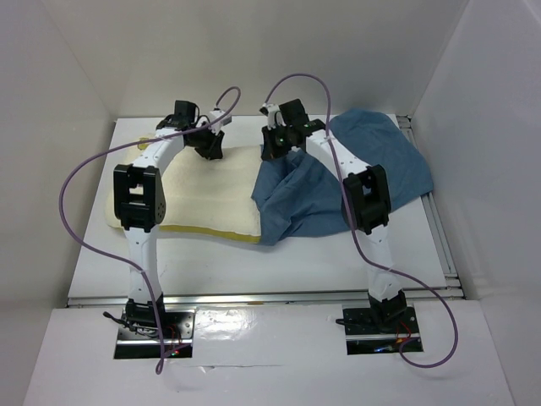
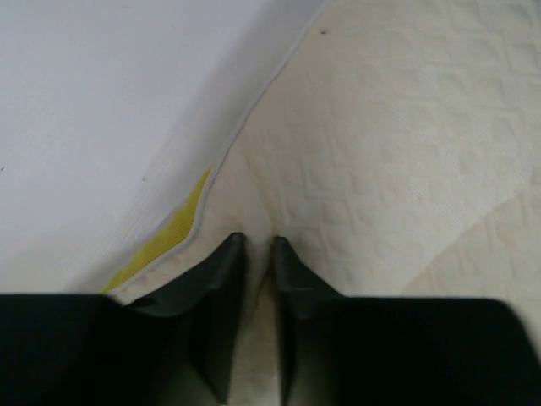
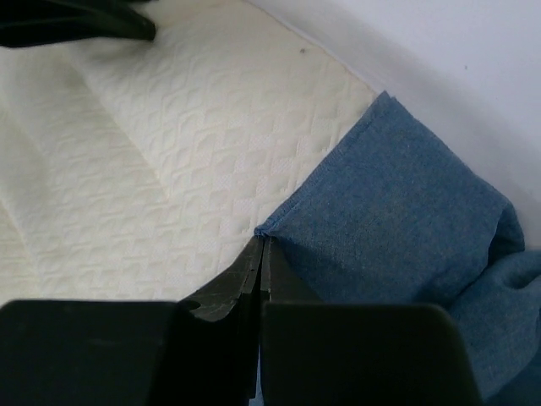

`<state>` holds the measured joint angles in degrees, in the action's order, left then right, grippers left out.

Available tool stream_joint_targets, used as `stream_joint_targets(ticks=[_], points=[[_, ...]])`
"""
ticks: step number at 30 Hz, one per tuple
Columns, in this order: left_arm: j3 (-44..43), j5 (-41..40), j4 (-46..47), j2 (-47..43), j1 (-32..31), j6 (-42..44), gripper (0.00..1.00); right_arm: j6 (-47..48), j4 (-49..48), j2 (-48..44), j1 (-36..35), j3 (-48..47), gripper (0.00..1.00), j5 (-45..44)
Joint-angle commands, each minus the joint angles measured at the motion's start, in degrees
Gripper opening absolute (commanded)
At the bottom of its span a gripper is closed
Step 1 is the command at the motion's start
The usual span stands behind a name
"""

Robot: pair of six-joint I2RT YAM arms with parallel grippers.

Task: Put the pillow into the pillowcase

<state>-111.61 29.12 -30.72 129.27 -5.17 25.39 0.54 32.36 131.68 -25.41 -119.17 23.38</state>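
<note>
Cream pillow [image 2: 406, 127], left pincer [image 2: 256, 241] nearly closed pinching its cloth, right pincer [image 3: 263, 244] clamped on pillowcase [image 3: 397, 211] hem

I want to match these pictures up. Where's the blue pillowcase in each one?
Top external: the pillowcase lies right of centre, beside the pillow.
Left wrist: not in it.
Right wrist: pillowcase lower right, edge pinched by the right hand.
Shared landmark: the cream pillow, in all three.

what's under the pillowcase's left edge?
The right end of the pillow runs under the pillowcase, where the right claw pinches the hem. The cloth hides how far it reaches and whether it is inside or just beneath.
</note>
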Motion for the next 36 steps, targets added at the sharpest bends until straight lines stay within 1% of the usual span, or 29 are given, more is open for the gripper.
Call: stream_joint_targets(ticks=[1,2,3,4,8,10,19,23,31,33,34,35,36], points=[[0.2,7.1,-8.4,1.4,-0.5,4.1,0.28,0.7,0.0,1.8,-0.5,-5.1,0.00,0.5],[0.2,7.6,-9.3,1.4,-0.5,4.6,0.10,0.7,0.0,2.4,-0.5,-5.8,0.00,0.5],[0.8,8.6,-9.4,1.4,-0.5,4.6,0.04,0.7,0.5,3.5,-0.5,-7.2,0.00,0.5],[1.4,9.1,-9.4,1.4,-0.5,4.6,0.00,0.7,0.5,4.0,-0.5,-7.9,0.00,0.5],[3.9,10.2,-7.3,-1.5,-0.5,2.7,0.00,0.1,0.5,5.7,-0.5,-11.5,0.00,0.5],[3.9,11.4,-6.6,-2.9,-1.1,1.9,0.00,-0.4,0.5,6.9,-1.7,-13.8,0.00,0.5],[3.2,13.7,-4.0,-6.7,-1.7,-3.5,0.00,-1.5,0.5,7.5,-5.3,-18.4,0.00,1.7],[3.2,14.9,-2.9,-8.1,-2.9,-5.6,0.00,-2.1,0.5,8.0,-6.3,-20.6,0.00,3.0],[6.7,16.1,1.0,-12.8,-2.9,-10.7,0.00,-4.4,0.0,8.5,-6.8,-20.0,0.00,4.1],[7.9,14.7,2.3,-13.3,-2.9,-11.4,0.00,-4.4,0.0,8.5,-6.8,-19.1,0.00,4.1],[9.5,13.4,3.1,-13.3,-2.9,-11.4,0.00,-4.4,0.8,8.5,-6.8,-18.1,0.02,3.5],[10.1,12.8,4.3,-13.3,-2.9,-11.9,0.00,-4.4,0.8,8.5,-6.8,-17.3,0.11,3.5],[10.7,12.1,5.0,-13.3,-2.4,-12.9,0.00,-3.9,0.8,7.1,-6.8,-16.4,0.16,2.0]])
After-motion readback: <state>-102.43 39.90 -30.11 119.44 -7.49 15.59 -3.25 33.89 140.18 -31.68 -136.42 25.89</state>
